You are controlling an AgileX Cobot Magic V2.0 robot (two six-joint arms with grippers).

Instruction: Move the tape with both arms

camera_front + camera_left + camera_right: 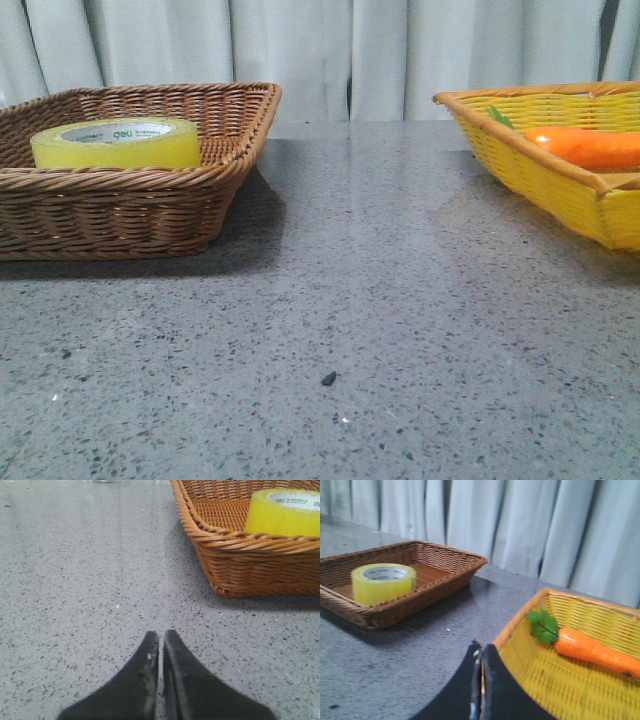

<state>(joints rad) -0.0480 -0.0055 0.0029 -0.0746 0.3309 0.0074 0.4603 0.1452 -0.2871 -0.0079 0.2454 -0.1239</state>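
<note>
The yellow tape roll (117,143) with a white "deli" core lies flat in the brown wicker basket (150,205) at the left. It also shows in the left wrist view (284,513) and in the right wrist view (384,582). My left gripper (161,636) is shut and empty, low over the bare table, short of the brown basket (250,565). My right gripper (482,649) is shut and empty, close beside the near rim of the yellow basket (530,680). Neither gripper shows in the front view.
The yellow wicker basket (560,180) at the right holds an orange carrot (585,145) with green leaves (543,625). A small dark speck (328,378) lies on the grey speckled table (380,300). Pale curtains (330,50) hang behind.
</note>
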